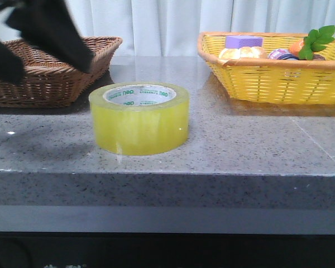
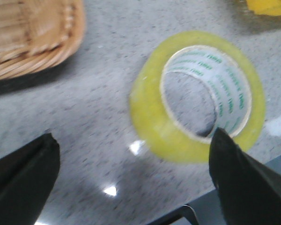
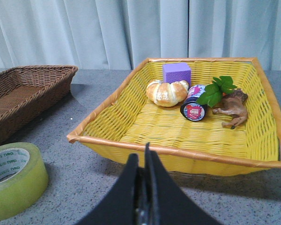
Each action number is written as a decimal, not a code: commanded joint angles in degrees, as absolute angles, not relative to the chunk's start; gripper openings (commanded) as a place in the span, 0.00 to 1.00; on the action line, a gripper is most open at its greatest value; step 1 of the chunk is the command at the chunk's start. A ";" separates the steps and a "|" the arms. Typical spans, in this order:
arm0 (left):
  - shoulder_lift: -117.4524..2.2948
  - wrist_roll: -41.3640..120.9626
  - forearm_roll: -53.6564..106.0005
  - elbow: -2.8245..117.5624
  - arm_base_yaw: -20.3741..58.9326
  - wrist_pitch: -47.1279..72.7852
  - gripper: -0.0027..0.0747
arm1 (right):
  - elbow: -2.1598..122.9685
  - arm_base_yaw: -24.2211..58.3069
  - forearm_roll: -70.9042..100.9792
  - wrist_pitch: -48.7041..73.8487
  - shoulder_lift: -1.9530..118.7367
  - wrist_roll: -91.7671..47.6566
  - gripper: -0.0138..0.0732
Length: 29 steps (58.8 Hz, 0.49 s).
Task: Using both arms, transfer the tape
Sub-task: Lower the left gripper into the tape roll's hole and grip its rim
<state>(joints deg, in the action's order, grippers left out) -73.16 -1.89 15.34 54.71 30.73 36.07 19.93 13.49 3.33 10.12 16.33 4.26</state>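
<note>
The tape (image 1: 139, 118), a wide yellow translucent roll with a white core and green lettering, lies flat on the grey stone counter near its front edge. My left gripper (image 1: 50, 64) is open and empty, above and to the left of the roll, in front of the brown basket. In the left wrist view the tape (image 2: 150, 112) lies ahead between the spread black fingers (image 2: 23, 178), one fingertip overlapping its near rim. My right gripper (image 3: 143, 157) is shut and empty, low over the counter facing the yellow basket. The tape (image 3: 14, 187) also shows there, off to one side.
A brown wicker basket (image 1: 56, 84) stands at the back left. A yellow basket (image 1: 268, 84) at the back right holds a bread roll (image 3: 167, 93), a purple block (image 3: 176, 72), a small jar, green leaves and a brown toy animal. The counter's front edge (image 1: 167, 173) is close to the tape.
</note>
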 commanded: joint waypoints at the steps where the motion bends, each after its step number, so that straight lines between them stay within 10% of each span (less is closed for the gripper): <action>1: -75.35 -2.51 18.72 58.77 31.68 33.14 0.86 | 21.32 13.06 2.94 4.88 16.68 4.00 0.06; 29: -85.74 -2.51 21.25 63.00 33.35 32.22 0.75 | 21.32 13.06 2.94 4.33 16.68 4.00 0.06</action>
<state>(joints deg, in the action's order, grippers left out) -87.47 -1.89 19.88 60.96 32.48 35.09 19.93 13.49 3.33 9.69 16.33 4.26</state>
